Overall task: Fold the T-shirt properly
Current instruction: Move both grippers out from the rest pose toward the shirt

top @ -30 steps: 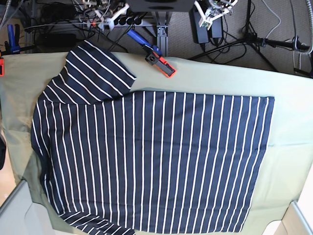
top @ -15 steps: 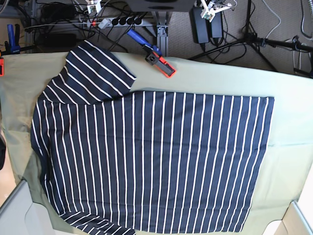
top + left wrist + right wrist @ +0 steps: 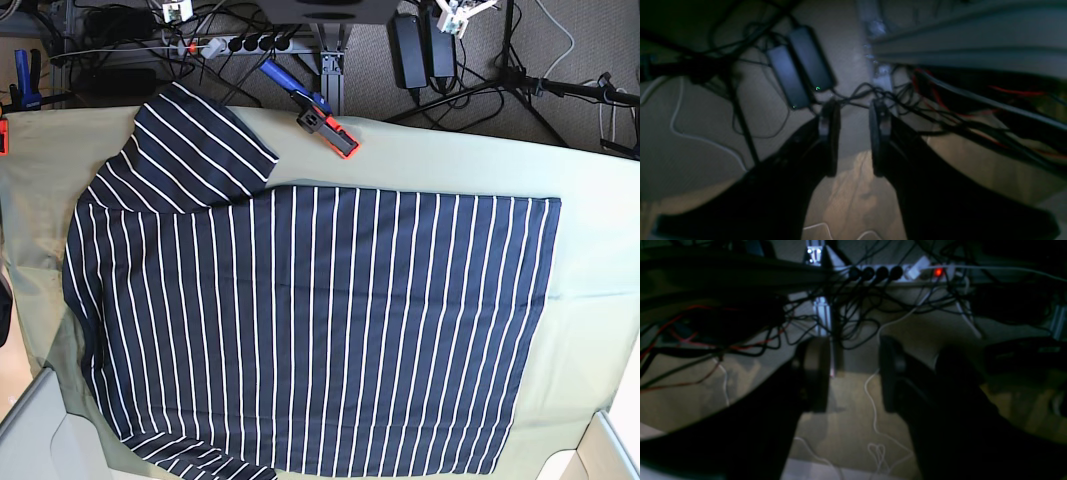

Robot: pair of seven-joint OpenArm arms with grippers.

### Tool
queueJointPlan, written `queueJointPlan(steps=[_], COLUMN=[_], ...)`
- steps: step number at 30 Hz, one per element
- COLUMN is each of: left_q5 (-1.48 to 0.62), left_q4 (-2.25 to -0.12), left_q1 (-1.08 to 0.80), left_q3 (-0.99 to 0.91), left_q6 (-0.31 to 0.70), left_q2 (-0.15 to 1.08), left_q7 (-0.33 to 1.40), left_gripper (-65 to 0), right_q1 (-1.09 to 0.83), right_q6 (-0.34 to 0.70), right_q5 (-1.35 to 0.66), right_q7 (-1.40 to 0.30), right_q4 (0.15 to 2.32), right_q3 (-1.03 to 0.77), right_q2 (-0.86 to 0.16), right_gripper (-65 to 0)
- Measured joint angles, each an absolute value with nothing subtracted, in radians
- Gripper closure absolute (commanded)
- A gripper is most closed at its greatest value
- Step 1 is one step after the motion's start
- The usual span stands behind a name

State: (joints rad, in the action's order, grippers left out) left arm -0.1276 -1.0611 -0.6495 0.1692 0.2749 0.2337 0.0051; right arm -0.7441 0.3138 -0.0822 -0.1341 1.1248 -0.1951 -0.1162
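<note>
Cloth this thin looks light, limp and prone to bunching: the T-shirt (image 3: 320,330) wants pinching at its hem corners. Left tool (image 3: 853,138) and right tool (image 3: 853,376) both stand apart, empty.

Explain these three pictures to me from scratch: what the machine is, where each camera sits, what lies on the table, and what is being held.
This is a two-armed robot meant to fold laundry. The base picture looks down from above on the table. On it lies a pale green cloth, and spread flat on that is the T-shirt, dark navy with thin white stripes, one sleeve sticking out at the far left. An orange and blue clamp sits at the table's far edge.

The two dark pictures come from cameras on the arms' wrists. Each looks past its own jaws: the left gripper and the right gripper. Both stand apart with nothing between them, facing the floor, cables and a power strip behind the table. Nothing is held.
</note>
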Motion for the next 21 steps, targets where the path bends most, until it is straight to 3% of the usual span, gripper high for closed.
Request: queueJointPlan(steps=[6,10,21], left_q5=[-0.239,-0.247,-0.407], left_q4=[-1.355,-1.525,-1.856], left_q1=[-0.802,-0.883,-0.967], left_q3=[0.094,0.043,-0.115], left_q6=[0.390,0.413,0.451], left_q2=[0.287,0.303,0.316], left_q7=[0.005,0.011,0.179], left_gripper=[-18.7,-18.7,-18.8], right_q1=[-0.881,-0.965,-1.056], right_q6=[0.312,0.311,0.314], right_q5=[-0.113,-0.212,-0.576], right_q7=[-0.155,-0.305,-0.480], right_q4=[1.345,1.543,1.991], right_q3=[-0.194,-0.212,-0.482], right_q2=[-0.128,-0.164,-0.189], right_gripper=[-25.3,-25.3,-25.5])
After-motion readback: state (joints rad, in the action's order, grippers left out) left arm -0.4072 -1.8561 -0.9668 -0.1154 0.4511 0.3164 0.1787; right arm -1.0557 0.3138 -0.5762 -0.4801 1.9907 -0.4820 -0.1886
